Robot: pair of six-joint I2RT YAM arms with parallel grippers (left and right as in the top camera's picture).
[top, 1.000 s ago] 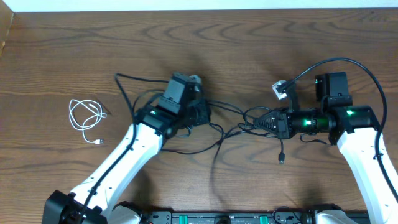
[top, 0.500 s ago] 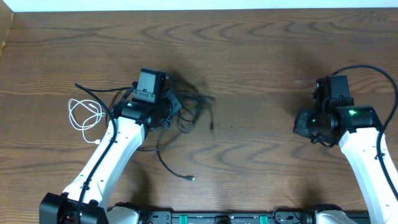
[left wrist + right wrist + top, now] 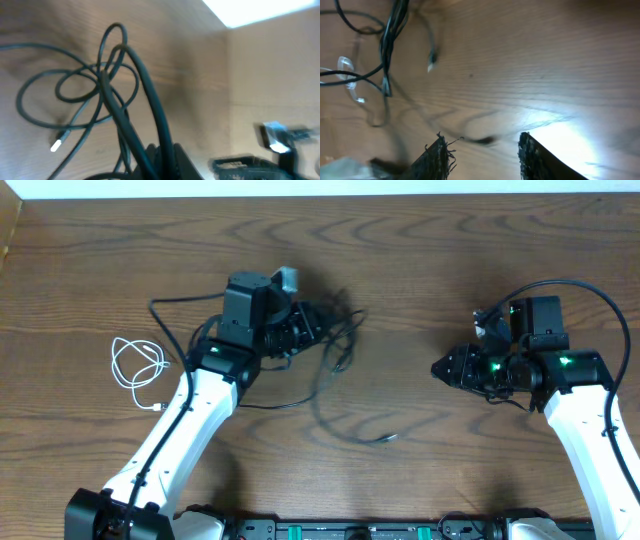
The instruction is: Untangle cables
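Note:
My left gripper (image 3: 303,330) is shut on a bundle of black cables (image 3: 335,332) left of the table's middle. In the left wrist view the black cables (image 3: 102,82) loop upward out of the closed fingers (image 3: 182,162), and a small pale plug (image 3: 56,146) hangs at the lower left. One black strand trails down the table to a plug end (image 3: 386,438). The white cable (image 3: 135,368) lies coiled at the far left, apart from the rest. My right gripper (image 3: 438,370) is at the right, open, with nothing between its fingers (image 3: 440,157). The black cables (image 3: 389,35) show far ahead of it.
Thicker black wires (image 3: 575,285) (image 3: 175,305) arch over the right arm and loop by the left arm. The table's far edge (image 3: 320,194) runs along the top. Bare wood (image 3: 420,280) lies between the two grippers.
The right gripper let go of the black cables and opened. The left arm pulled the bundle away to the left, then swung back right with it; the loose strand trails toward the front.

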